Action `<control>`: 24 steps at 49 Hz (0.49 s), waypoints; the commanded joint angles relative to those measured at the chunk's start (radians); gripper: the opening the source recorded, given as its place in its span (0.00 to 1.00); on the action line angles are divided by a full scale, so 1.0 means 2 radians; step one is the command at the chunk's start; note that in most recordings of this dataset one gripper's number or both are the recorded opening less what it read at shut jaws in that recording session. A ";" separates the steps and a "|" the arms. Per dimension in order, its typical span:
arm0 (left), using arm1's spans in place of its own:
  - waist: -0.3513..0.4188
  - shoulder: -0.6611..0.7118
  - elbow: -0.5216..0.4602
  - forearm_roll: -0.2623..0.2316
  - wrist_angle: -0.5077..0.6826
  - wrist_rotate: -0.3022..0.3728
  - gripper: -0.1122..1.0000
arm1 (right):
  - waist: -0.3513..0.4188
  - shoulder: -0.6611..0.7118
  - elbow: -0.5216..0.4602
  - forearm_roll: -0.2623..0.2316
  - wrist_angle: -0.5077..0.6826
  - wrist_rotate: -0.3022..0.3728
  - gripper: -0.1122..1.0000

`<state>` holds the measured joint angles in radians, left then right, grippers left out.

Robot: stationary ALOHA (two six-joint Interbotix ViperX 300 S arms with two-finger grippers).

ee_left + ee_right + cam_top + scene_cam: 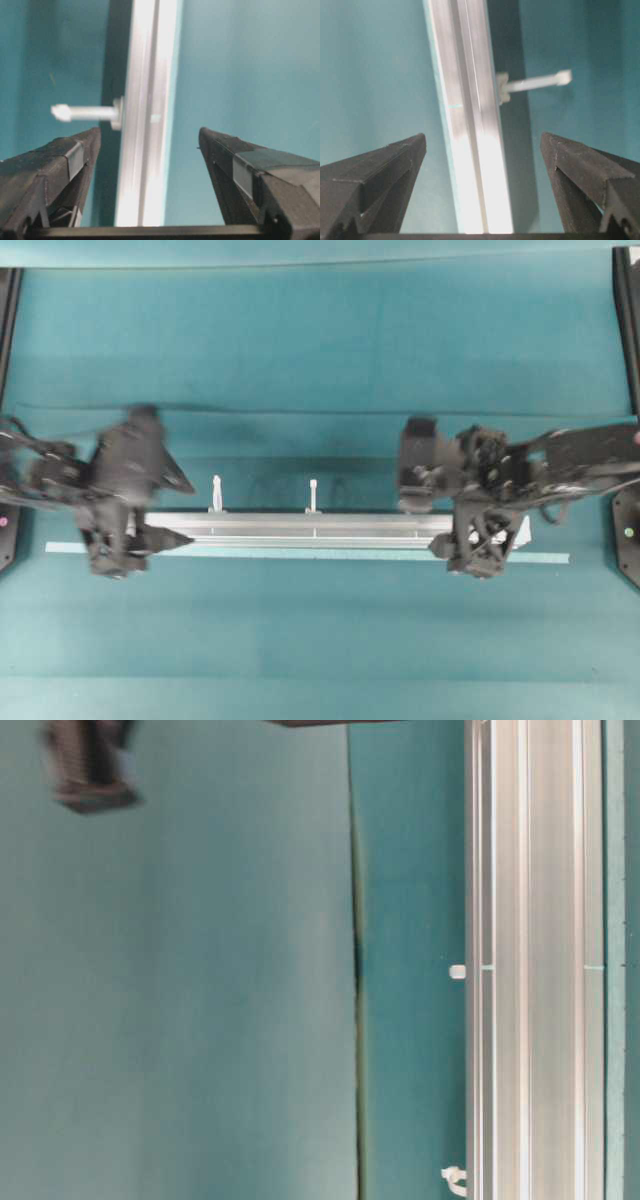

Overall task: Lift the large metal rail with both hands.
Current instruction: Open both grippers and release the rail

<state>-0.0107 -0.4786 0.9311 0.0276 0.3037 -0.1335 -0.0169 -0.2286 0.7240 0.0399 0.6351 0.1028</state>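
Note:
The large metal rail lies lengthwise across the teal cloth, with three white zip ties sticking out of its far side. My left gripper is open and straddles the rail's left end. In the left wrist view the rail runs between the fingers with a gap on each side. My right gripper is open over the rail's right end. In the right wrist view the rail passes between the spread fingers untouched. The rail also shows in the table-level view.
A thinner, longer pale teal-grey flat strip lies along the rail's near side, sticking out past both ends. A fold in the cloth runs across behind the rail. Black frame posts stand at the side edges.

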 commanded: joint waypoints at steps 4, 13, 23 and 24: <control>0.001 -0.071 -0.002 -0.001 -0.002 0.001 0.88 | -0.015 -0.054 -0.005 -0.001 -0.002 0.002 0.96; 0.001 -0.142 -0.001 -0.001 -0.002 0.001 0.88 | -0.031 -0.110 -0.003 -0.007 -0.007 0.002 0.96; 0.002 -0.185 -0.002 -0.001 -0.002 0.001 0.88 | -0.031 -0.163 0.008 -0.012 -0.030 0.001 0.96; 0.002 -0.187 -0.003 -0.001 -0.002 0.001 0.88 | -0.031 -0.168 0.008 -0.012 -0.034 0.000 0.96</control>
<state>-0.0092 -0.8360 0.9419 0.0261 0.3053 -0.1335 -0.0798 -0.5354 0.7394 0.0184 0.5952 0.1028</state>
